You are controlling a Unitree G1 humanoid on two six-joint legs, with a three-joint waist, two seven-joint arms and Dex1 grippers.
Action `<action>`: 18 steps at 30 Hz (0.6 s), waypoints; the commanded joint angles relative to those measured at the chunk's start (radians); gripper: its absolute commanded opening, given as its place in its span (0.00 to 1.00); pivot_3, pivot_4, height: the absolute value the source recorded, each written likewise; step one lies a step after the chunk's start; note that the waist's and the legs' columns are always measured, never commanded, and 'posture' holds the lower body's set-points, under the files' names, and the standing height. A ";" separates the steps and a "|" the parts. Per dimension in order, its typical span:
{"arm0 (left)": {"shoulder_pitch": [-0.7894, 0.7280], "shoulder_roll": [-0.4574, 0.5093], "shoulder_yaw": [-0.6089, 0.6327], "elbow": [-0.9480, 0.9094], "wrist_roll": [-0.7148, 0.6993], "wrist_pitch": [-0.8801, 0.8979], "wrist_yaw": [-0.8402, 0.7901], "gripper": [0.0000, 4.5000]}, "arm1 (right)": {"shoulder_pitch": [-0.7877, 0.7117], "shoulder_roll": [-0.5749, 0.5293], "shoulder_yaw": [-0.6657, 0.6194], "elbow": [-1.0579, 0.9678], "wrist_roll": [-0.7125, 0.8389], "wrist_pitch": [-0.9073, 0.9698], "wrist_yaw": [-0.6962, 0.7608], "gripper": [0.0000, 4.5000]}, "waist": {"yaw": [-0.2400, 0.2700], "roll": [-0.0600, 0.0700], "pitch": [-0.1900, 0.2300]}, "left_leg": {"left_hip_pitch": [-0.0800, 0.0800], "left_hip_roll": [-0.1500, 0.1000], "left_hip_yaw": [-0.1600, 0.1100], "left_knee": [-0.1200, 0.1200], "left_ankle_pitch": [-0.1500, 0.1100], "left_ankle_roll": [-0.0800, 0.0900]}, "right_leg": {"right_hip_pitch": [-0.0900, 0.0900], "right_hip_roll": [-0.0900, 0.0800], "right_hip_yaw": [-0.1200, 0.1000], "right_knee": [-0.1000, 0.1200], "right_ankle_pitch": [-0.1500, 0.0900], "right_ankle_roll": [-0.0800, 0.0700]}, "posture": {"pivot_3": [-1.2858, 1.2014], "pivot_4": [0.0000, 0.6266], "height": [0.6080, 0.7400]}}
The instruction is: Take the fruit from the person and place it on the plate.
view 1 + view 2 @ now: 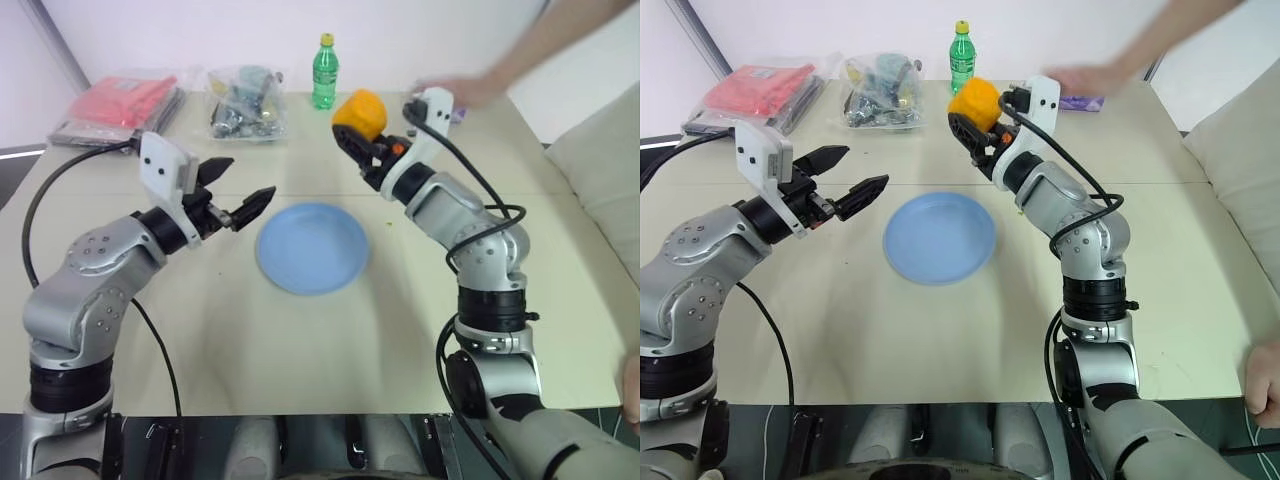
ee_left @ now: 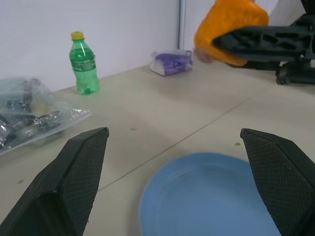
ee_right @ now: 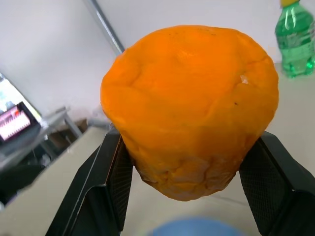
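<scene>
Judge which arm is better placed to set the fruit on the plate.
Right: the right gripper is shut on the fruit, just beyond the plate. The left gripper is open, holding nothing.

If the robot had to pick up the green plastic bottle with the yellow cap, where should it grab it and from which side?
Probably around the straight middle of the green plastic bottle, below its yellow cap, coming in level from the table's near side. It stands upright at the table's far edge, with a wall behind it and a clear bag of items to its left, so the front looks freest.
</scene>
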 commanded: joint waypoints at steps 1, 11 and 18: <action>0.036 0.038 0.065 -0.021 -0.029 0.008 -0.034 1.00 | 0.065 -0.114 0.113 -0.111 -0.046 0.072 0.113 0.55 | 0.000 0.000 0.000 | 0.000 0.000 0.000 0.000 0.000 0.000 | 0.000 0.000 0.000 0.000 0.000 0.000 | 0.52 0.24 0.93; 0.264 0.139 0.184 -0.139 -0.176 0.119 -0.099 1.00 | 0.168 -0.258 0.279 -0.137 -0.195 0.039 0.322 0.55 | -0.002 -0.001 0.000 | 0.001 0.001 -0.002 -0.004 0.000 0.000 | -0.001 0.001 0.001 -0.003 0.000 0.000 | 0.52 0.24 0.93; 0.347 0.168 0.181 -0.154 -0.157 0.097 -0.118 1.00 | 0.212 -0.223 0.333 -0.063 -0.313 -0.011 0.351 0.55 | 0.004 -0.001 0.000 | 0.000 0.000 -0.001 -0.003 0.000 0.000 | -0.001 -0.001 0.000 -0.003 -0.001 -0.002 | 0.52 0.24 0.93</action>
